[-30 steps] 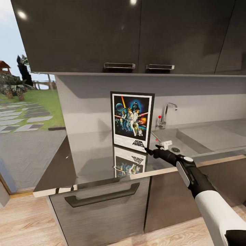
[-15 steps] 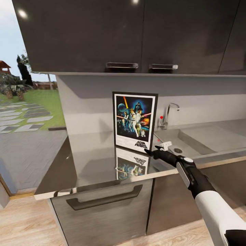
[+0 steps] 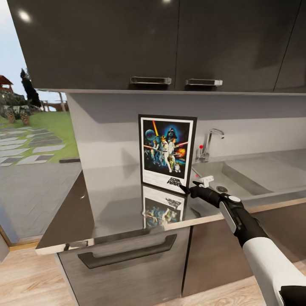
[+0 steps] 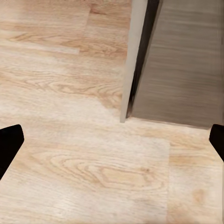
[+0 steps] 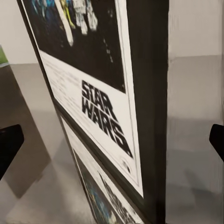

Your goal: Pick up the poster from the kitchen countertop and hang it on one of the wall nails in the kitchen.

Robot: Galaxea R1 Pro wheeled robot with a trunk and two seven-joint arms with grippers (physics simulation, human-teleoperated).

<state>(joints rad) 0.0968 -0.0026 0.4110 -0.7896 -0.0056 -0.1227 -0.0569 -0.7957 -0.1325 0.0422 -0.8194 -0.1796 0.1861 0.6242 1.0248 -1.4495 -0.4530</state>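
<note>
The poster point(image 3: 167, 153) stands upright on the glossy kitchen countertop point(image 3: 112, 199), clear of the grey back wall, its mirror image below it. My right gripper point(image 3: 185, 188) reaches to the poster's lower right corner and is open. In the right wrist view the poster's black frame edge and logo point(image 5: 105, 114) sit between the spread fingertips of the right gripper point(image 5: 112, 144). My left gripper point(image 4: 112, 142) hangs open over the wooden floor point(image 4: 84, 154) beside a grey cabinet point(image 4: 186, 60). The wall nails are out of view.
A sink point(image 3: 246, 170) with a tap point(image 3: 210, 142) lies right of the poster. Dark upper cabinets point(image 3: 170, 42) hang overhead. A drawer with a bar handle point(image 3: 127, 253) is below the counter. An opening to a garden point(image 3: 29, 140) is at left.
The whole picture has shifted slightly, so the camera moved. My right gripper stays by the poster's lower right corner, and the poster stands as before.
</note>
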